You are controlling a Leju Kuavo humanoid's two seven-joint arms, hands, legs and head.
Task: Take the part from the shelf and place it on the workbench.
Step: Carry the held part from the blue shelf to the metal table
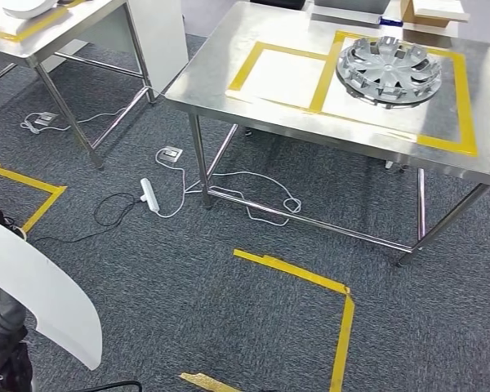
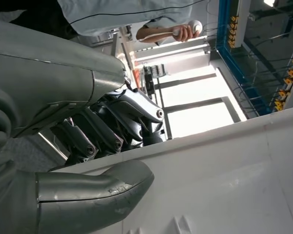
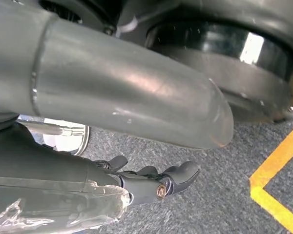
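Left hand (image 2: pixel 100 146) clamped on a white moulded part (image 2: pixel 226 180), thumb on one face, darker fingers on the other; same white part (image 1: pixel 42 294) at lower left of the head view. Right hand (image 3: pixel 152 183) over grey carpet (image 3: pixel 233 195), fingers loosely extended, holding nothing. At upper right, steel workbench (image 1: pixel 279 114) bearing a silver hubcap (image 1: pixel 389 70) inside yellow tape.

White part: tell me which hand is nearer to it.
Left. The left hand grips the white part, thumb and fingers on opposite faces. The right hand hangs over the carpet, holding nothing.
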